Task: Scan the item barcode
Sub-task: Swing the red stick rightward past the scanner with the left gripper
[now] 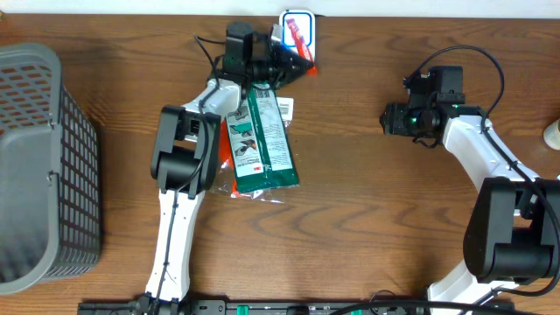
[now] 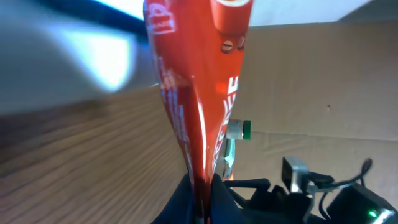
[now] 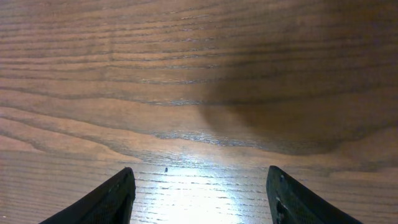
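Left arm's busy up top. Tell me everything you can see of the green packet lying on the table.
The green packet is a long, flat, glossy pouch, dark green, with a white printed panel along one side and a pale label at its far end. It lies flat, slightly skewed, on a clear packet with orange contents. The left arm runs close beside it.

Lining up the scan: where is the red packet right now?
Overhead view: the red packet is at the far edge of the table, near the middle, pinched in the left end effector, just beyond the green package lying by that arm.
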### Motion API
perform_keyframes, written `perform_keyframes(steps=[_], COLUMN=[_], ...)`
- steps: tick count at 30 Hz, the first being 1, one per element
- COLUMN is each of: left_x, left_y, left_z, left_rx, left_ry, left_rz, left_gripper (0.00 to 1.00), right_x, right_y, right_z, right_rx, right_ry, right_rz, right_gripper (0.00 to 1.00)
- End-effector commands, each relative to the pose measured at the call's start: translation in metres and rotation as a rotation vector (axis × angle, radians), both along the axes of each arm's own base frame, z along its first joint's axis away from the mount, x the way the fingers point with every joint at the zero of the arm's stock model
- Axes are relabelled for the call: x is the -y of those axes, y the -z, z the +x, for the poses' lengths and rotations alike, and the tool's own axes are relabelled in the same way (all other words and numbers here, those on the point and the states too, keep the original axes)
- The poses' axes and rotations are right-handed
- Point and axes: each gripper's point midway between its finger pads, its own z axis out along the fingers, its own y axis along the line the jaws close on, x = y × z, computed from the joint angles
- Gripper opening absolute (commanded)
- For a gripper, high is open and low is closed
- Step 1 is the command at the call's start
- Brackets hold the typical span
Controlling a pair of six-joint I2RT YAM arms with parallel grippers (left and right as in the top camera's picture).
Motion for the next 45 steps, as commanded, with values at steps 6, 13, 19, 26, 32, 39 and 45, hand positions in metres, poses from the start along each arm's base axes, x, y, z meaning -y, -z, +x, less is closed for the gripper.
perform_keyframes(steps=[6, 13, 19, 26, 32, 39, 45], left_x=[0.002, 0.003, 0.004, 0.008, 0.024, 0.062, 0.089], left_y=[-0.006, -0.01, -0.02, -0.066, -0.127, -0.158, -0.09], left_z=[0.004, 0.001, 0.001, -0.004, -0.02, -0.046, -0.041], left_rx=[0.039, 0.055, 0.111, 0.234, 0.406, 0.51, 0.426], left_ry=[0.018, 0.038, 0.054, 0.087, 0.123, 0.166, 0.081], left_rz=[-0.037, -0.047, -0.064, -0.096, -0.114, -0.124, 0.12], left_gripper=[0.07, 0.07, 0.07, 0.07, 0.07, 0.07, 0.07], right_x=[-0.001, -0.001, -0.001, 0.002, 0.014, 0.042, 0.086], right_y=[0.006, 0.006, 0.006, 0.006, 0.006, -0.019, -0.098], right_z=[-0.003, -0.003, -0.003, -0.003, -0.002, -0.004, -0.004], right_rx=[-0.019, -0.018, -0.019, -0.019, -0.018, 0.026, 0.206], right_ry=[0.005, 0.005, 0.005, 0.012, 0.04, 0.08, 0.131], right_rz=[0.002, 0.002, 0.002, -0.004, 0.002, 0.229, 0.221], right_gripper=[0.64, 0.65, 0.65, 0.52, 0.33, 0.05, 0.01])
